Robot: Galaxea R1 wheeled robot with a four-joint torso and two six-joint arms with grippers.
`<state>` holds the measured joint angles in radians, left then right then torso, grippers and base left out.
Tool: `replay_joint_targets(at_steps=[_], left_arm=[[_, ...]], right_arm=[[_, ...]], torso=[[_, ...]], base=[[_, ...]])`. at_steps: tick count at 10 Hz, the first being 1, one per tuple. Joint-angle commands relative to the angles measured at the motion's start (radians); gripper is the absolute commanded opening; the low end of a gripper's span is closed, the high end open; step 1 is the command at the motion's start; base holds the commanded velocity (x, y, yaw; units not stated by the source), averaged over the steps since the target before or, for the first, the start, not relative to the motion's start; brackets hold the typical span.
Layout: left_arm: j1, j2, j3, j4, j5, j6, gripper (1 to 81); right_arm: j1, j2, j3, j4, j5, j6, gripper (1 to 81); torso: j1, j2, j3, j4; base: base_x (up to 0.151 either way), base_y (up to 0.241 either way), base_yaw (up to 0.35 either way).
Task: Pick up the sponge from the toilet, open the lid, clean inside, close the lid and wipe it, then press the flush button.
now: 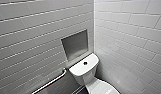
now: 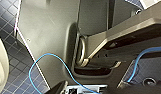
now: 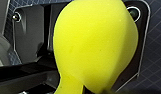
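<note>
Head view: the toilet point(image 1: 84, 68) stands in the corner of two white-tiled walls. Its tank faces the camera, with the flush button point(image 1: 85, 63) on top. The bowl end runs off the lower edge, so the position of the lid cannot be told. A recessed niche point(image 1: 75, 45) sits above the tank, and a grab bar point(image 1: 49, 82) runs along the wall beside it.

Right wrist view: the sponge point(image 3: 96, 45), bright yellow, sits very close to the camera. Its lower end narrows to a neck, which suggests that the right hand point(image 3: 76, 87) is closed on it and squeezing the soft foam. Such a pinch would leave the broad bulging face free as the wiping surface.

Left wrist view: the robot's own plate and bar, a loose blue cable point(image 2: 46, 56) and the dark blue tiled floor point(image 2: 11, 50). Whether the left hand point(image 2: 82, 88) is wide or narrow cannot be told.

The pickup step appears to be done.
</note>
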<state>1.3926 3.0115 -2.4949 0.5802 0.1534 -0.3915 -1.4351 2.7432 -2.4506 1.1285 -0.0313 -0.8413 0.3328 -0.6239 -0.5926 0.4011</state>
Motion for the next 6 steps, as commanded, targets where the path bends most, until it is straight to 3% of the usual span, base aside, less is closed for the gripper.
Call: replay_joint_targets(at_steps=[1, 2, 3, 5, 6], left_arm=[[-0.023, -0.009, 0.005, 0.000, 0.058, 0.002, 81.1], [-0.023, -0.009, 0.004, 0.000, 0.058, 0.002, 81.1], [-0.023, -0.008, 0.004, 0.000, 0.058, 0.002, 81.1], [-0.022, -0.008, 0.004, 0.001, 0.058, 0.002, 81.1], [-0.023, -0.008, 0.004, 0.000, 0.058, 0.002, 81.1]], right_arm=[[0.011, -0.009, -0.002, -0.015, -0.098, -0.004, 1.0], [0.012, -0.008, -0.002, -0.015, -0.098, -0.004, 1.0], [0.011, -0.005, -0.004, -0.013, -0.098, -0.002, 1.0], [0.012, 0.002, -0.005, -0.015, -0.098, -0.002, 1.0], [0.014, 0.009, -0.007, -0.015, -0.098, -0.002, 1.0]], torso=[[-0.063, 0.098, 0.081, -0.022], [-0.083, 0.127, 0.021, -0.005], [-0.042, 0.063, 0.040, -0.008], [-0.060, 0.087, 0.049, -0.009], [-0.063, 0.091, 0.051, -0.098]], base=[[0.000, 0.000, 0.000], [0.000, 0.000, 0.000], [0.000, 0.000, 0.000], [0.000, 0.000, 0.000], [0.000, 0.000, 0.000]])
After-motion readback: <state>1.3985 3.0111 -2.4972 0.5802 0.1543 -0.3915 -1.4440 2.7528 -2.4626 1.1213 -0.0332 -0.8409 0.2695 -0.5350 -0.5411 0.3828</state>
